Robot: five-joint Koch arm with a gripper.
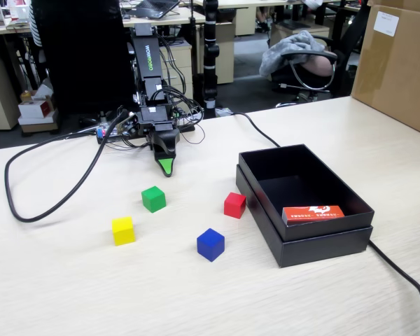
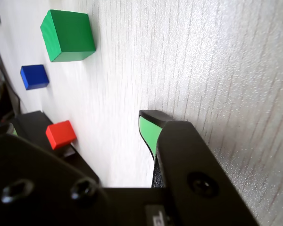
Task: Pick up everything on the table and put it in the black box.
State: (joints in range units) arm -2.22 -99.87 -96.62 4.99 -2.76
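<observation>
- You have four cubes lying loose on the table (image 1: 70, 294), all outside the black box (image 1: 304, 241): the green cube (image 1: 153, 199), the yellow cube (image 1: 123, 230), the red cube (image 1: 234, 205) and the blue cube (image 1: 211, 244).
- In the fixed view, take the green cube as the dial's centre: the yellow cube sits at about 7 o'clock, the blue cube at about 4 o'clock, the red cube at about 3 o'clock.
- The red cube is just beside the black box's left wall; you cannot tell from either view whether they touch.
- The black box stands open at 3 o'clock from the cubes, and a flat orange-red packet (image 1: 313, 214) with white print lies inside against its near wall.
- Your gripper (image 1: 166, 167) hangs tip-down at about 12 o'clock from the green cube, near it but apart, holding nothing.
- In the wrist view only one green-faced jaw tip shows over the table, so you cannot tell whether the jaws are apart or together.
- A black cable (image 1: 49, 210) loops across the table at 9 o'clock from the cubes.
- A brown cardboard carton (image 1: 399, 66) stands at the far right.
</observation>
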